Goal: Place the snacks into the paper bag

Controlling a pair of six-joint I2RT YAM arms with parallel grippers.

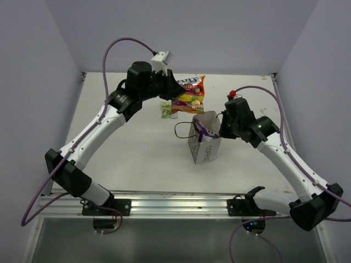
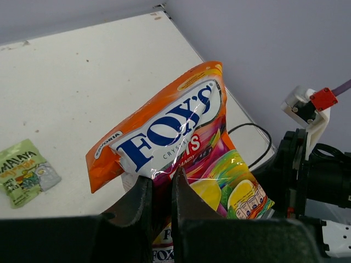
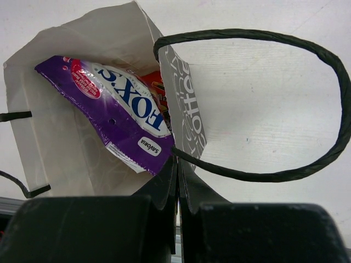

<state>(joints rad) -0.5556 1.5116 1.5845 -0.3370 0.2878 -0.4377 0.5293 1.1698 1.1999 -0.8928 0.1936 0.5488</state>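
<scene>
Pinching the multicolour packet [image 2: 181, 126] by its side edge, our left gripper [image 2: 162, 186] has its jaws drawn almost together with only the foil between them. The packet stands out from the fingers, orange at the top with a blue-and-white label and bright fruit colours lower down. From the top view we see it held over the far part of the table [image 1: 137, 159], beyond the paper bag [image 1: 204, 147] and not over its mouth. The pale green packet [image 1: 166, 110] lies flat on the table just beside the held one, on its left in that view, apart from the bag and touched by neither gripper. The bag stands upright right of centre with its mouth open, grey lettering on its near face. Looking down the right wrist camera we find the purple packet [image 3: 118, 115] inside, leaning across the white wall, and a sliver of the red-orange packet [image 3: 157, 82] shows behind it – two packets in, two out. Our right gripper [image 3: 178, 167] has its jaws pressed together on the bag's top rim, at the lettered wall. One black cord handle [image 3: 334, 109] loops out wide over the table on that side
</scene>
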